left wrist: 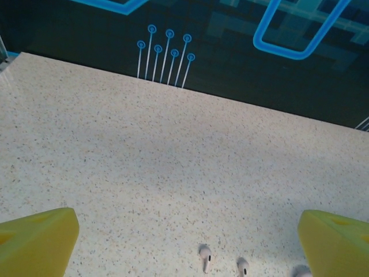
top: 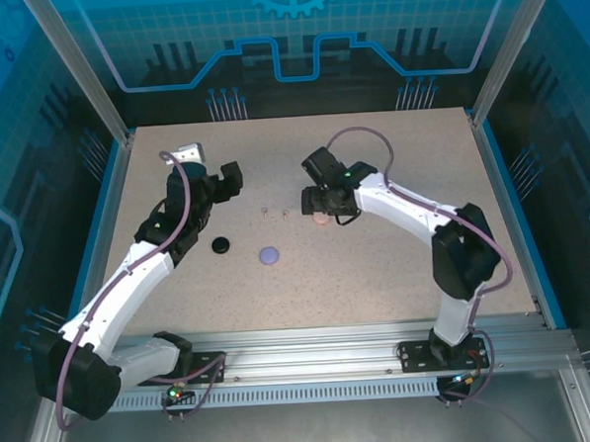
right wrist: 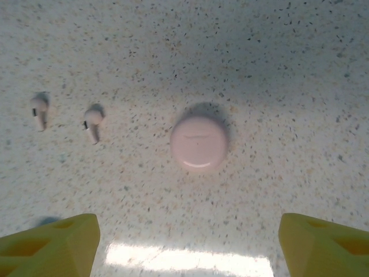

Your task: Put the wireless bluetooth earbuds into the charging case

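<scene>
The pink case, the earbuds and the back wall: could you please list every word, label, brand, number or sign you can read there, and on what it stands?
No text can be read anywhere.
pink case: a faint mark across the lid, too blurred to read.
earbuds: no marking to be made out.
back wall: gear and circuit drawings, no letters or numbers.

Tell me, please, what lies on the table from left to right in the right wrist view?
first pale pink earbud → second pale pink earbud → round pink charging case
</scene>
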Action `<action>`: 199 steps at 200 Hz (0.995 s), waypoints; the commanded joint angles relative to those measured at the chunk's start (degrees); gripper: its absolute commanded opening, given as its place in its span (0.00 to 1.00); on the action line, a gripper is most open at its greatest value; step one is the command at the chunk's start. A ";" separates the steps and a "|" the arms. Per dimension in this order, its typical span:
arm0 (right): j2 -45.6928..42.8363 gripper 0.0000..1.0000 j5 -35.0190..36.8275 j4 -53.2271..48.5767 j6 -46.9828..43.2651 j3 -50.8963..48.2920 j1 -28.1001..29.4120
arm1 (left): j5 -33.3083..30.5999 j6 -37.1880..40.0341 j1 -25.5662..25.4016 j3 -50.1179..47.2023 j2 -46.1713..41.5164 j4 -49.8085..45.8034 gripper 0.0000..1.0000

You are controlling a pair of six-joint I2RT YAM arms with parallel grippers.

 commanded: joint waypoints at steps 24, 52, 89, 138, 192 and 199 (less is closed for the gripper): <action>10.09 0.83 -3.23 -5.25 -6.62 9.12 -2.12 | 3.56 -2.57 0.19 2.88 0.16 -1.58 0.99; 15.24 0.83 -2.80 -7.85 -7.53 14.03 -2.43 | 5.91 -4.22 0.28 1.16 -1.45 1.36 0.99; 18.81 0.83 -2.48 -8.72 -7.07 16.38 -2.96 | 9.85 -3.84 0.35 4.46 0.04 -3.18 0.99; 20.89 0.81 -2.00 -8.98 -6.52 16.36 -3.68 | 9.78 -5.13 0.33 3.80 0.34 -3.21 0.99; 22.48 0.76 -2.78 -8.41 -6.26 16.41 -3.88 | 13.66 -3.92 0.28 2.75 0.58 -1.81 0.99; 22.66 0.76 -2.79 -8.32 -6.14 16.41 -3.90 | 13.86 -3.81 0.32 2.74 0.68 -1.78 0.99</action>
